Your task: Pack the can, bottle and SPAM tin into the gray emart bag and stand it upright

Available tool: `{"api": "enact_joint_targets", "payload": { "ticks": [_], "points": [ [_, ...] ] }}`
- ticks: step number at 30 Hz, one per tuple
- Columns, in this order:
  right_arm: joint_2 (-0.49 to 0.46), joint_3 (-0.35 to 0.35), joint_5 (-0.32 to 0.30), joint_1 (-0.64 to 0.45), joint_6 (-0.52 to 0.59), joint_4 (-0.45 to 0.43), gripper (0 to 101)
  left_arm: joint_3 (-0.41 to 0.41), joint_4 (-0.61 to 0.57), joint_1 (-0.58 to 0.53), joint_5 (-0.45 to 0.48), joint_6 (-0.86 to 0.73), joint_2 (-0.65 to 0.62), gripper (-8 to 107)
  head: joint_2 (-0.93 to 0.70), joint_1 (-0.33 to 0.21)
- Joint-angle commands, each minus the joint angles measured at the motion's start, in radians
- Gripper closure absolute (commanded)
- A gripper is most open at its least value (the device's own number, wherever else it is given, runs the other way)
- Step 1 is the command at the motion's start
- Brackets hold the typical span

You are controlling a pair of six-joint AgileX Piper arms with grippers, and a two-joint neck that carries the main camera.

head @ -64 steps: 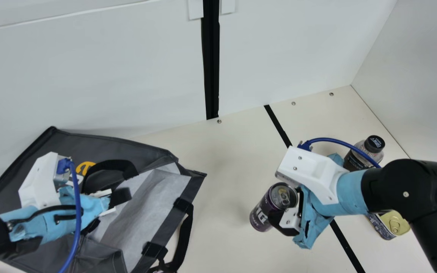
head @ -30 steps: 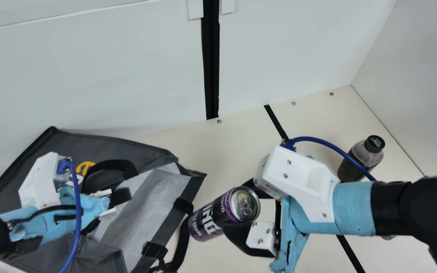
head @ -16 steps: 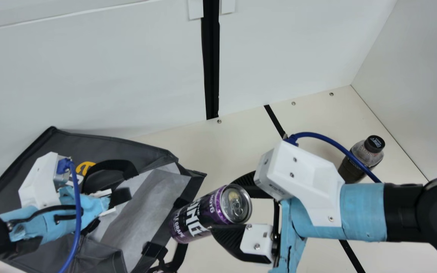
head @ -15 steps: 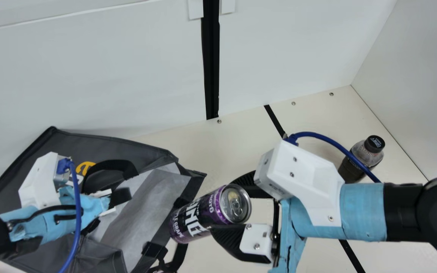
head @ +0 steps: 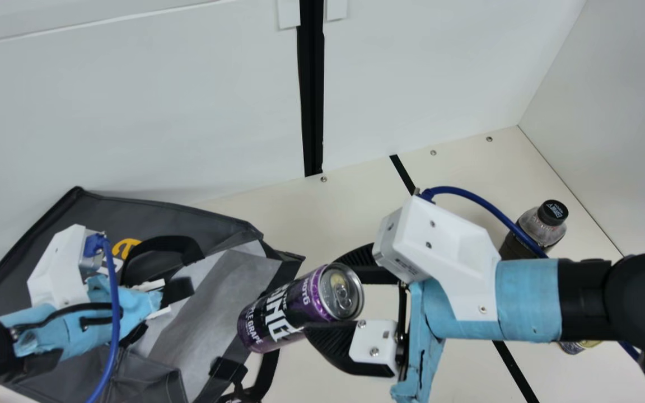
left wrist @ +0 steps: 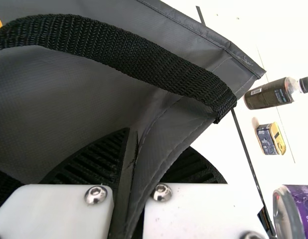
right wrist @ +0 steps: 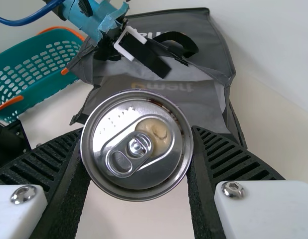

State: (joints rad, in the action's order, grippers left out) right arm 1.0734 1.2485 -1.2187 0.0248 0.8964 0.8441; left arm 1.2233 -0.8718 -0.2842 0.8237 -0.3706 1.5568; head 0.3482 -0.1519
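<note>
In the main view, the right gripper (head: 322, 293) holds the can (head: 280, 316) aslant, base toward eight o'clock, lid toward two. The bag's (head: 188, 215) mouth lies at nine o'clock from it; the left gripper (left wrist: 153, 145) pinches the bag's edge.

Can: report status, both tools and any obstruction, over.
Right tool closed on can, tilted, by bag's mouth. Left tool pinching bag's edge. Bottle and SPAM tin outside. Black strap near can's lower end, possible snag.
</note>
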Motion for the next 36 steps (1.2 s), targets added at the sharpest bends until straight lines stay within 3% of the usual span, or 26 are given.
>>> {"api": "enact_joint_targets", "payload": {
  "ticks": [1,28,36],
  "points": [
    [0.004,-0.002,-0.001,-0.002,0.005,0.004,101,0.0,0.0,0.0,0.0,0.0,0.0,107,0.001,-0.023],
    [0.08,-0.041,-0.001,-0.058,0.09,0.091,101,0.0,0.0,0.0,0.0,0.0,0.0,107,0.001,-0.023],
    [0.103,-0.085,0.1,0.023,0.082,0.091,101,0.0,0.0,0.0,0.0,0.0,0.0,107,0.001,-0.023]
  ]
}}
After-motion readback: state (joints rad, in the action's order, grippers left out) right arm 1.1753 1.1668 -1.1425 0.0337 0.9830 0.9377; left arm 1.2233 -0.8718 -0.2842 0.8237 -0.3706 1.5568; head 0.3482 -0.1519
